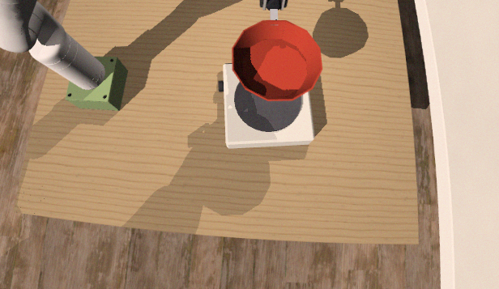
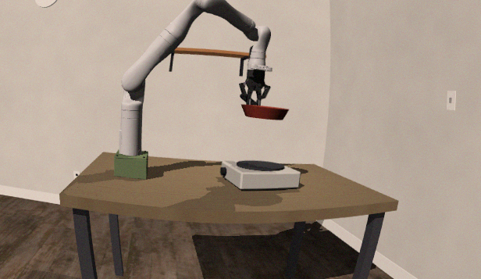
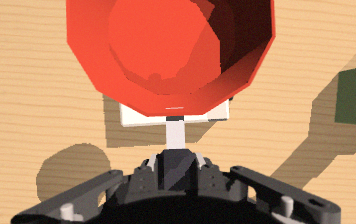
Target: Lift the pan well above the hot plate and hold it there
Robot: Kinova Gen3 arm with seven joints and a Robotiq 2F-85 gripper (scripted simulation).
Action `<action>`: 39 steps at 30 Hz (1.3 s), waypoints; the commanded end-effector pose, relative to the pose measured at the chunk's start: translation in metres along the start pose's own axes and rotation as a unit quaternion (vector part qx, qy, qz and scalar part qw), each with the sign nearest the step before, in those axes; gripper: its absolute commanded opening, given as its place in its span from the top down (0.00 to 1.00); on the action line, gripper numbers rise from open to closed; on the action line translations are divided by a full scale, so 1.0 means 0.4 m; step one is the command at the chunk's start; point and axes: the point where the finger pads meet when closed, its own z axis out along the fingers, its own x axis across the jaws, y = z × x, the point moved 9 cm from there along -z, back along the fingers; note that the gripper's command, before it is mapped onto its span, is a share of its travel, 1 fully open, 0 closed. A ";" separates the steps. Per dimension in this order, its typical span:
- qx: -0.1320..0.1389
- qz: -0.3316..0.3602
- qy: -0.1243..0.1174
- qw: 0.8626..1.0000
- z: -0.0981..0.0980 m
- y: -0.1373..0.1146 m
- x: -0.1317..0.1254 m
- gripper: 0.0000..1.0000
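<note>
The red pan (image 1: 279, 59) (image 2: 265, 112) (image 3: 170, 50) hangs in the air, well above the white hot plate (image 1: 247, 136) (image 2: 269, 178) (image 3: 135, 117) with its dark round burner (image 1: 263, 112) (image 2: 260, 165). My gripper (image 1: 275, 2) (image 2: 254, 99) (image 3: 176, 163) is shut on the pan's pale handle (image 1: 274, 14) (image 3: 175, 135) at the pan's far edge. The pan sits about level. Nothing else touches the arm or hand.
The arm's green base block (image 1: 101, 90) (image 2: 131, 166) stands on the wooden table (image 1: 121, 171) (image 2: 187, 202) to the left. A wooden wall shelf (image 2: 211, 52) runs behind the arm. The wall is close on the right.
</note>
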 end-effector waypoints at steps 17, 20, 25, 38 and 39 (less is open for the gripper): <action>0.000 0.001 -0.004 1.000 -0.076 0.001 -0.002 1.00; 0.000 0.001 -0.004 1.000 -0.087 0.001 -0.002 1.00; 0.000 0.001 -0.004 1.000 -0.098 0.001 -0.001 1.00; 0.000 0.001 -0.004 1.000 -0.139 0.001 -0.002 1.00; 0.000 0.001 -0.004 1.000 -0.142 0.001 -0.002 1.00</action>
